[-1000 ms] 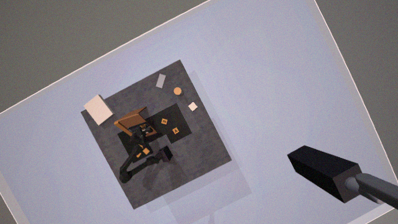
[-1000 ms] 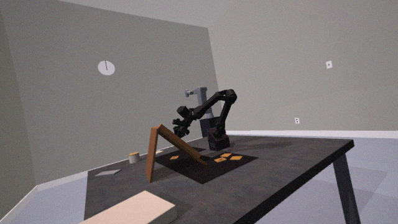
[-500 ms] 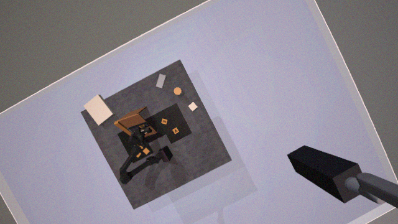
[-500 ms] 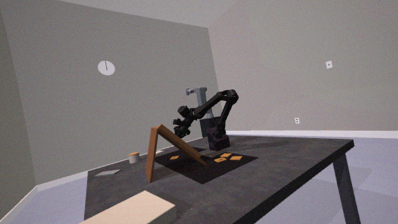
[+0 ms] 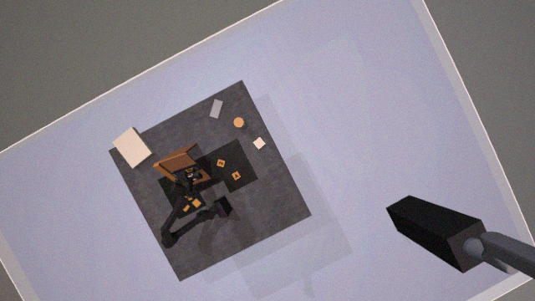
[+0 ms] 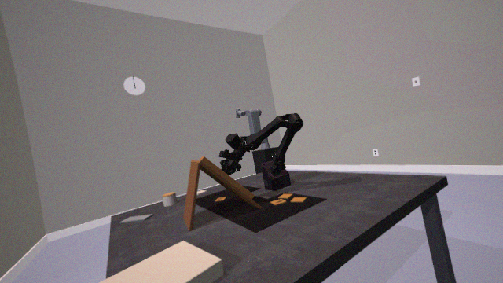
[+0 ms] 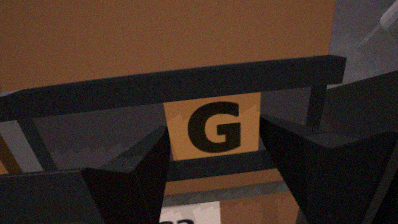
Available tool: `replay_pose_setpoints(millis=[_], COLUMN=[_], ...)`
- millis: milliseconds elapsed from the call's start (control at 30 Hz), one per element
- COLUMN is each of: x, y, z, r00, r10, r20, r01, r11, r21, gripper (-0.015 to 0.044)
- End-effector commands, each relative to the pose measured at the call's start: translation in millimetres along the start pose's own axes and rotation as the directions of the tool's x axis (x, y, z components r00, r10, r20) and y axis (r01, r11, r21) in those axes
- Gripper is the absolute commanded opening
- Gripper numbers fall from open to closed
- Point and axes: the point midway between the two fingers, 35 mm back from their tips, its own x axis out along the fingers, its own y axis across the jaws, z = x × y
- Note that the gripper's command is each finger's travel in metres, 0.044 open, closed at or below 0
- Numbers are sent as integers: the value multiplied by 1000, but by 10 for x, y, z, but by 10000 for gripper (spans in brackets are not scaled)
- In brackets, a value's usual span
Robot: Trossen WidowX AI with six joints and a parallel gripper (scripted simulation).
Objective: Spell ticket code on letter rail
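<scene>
An orange tile marked G (image 7: 250, 104) sits between the dark upper bar and lower bar of the letter rail (image 7: 135, 89) on the brown tilted board (image 5: 177, 162) (image 6: 229, 182). My gripper (image 7: 213, 127) (image 6: 231, 171) is shut on the G tile, one finger on each side. Dark empty rail shows left of the tile, and a short stretch of rail lies to its right. A white ticket (image 7: 207, 211) is cut off at the wrist view's bottom edge; its code is unreadable. Loose tiles marked Z (image 5: 221, 163) and A (image 5: 236, 176) lie right of the board. Several tiles (image 5: 196, 203) (image 6: 299, 200) lie near the arm.
A pale block (image 5: 132, 147) (image 6: 177, 261) stands at one counter corner. An orange-topped cup (image 5: 238, 122) (image 6: 169, 200), a grey flat piece (image 5: 216, 109) (image 6: 136, 218) and a small white square (image 5: 259, 143) lie beyond the board. The arm reaches over the tiles near its base.
</scene>
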Motion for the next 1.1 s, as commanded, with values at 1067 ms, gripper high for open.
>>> replay_pose_setpoints(millis=[1067], x=[-20], y=[291], z=[46], r00=[1000], r10=[2], r20=[10], r01=[-2], r11=[1000], r21=[-2], gripper=[0])
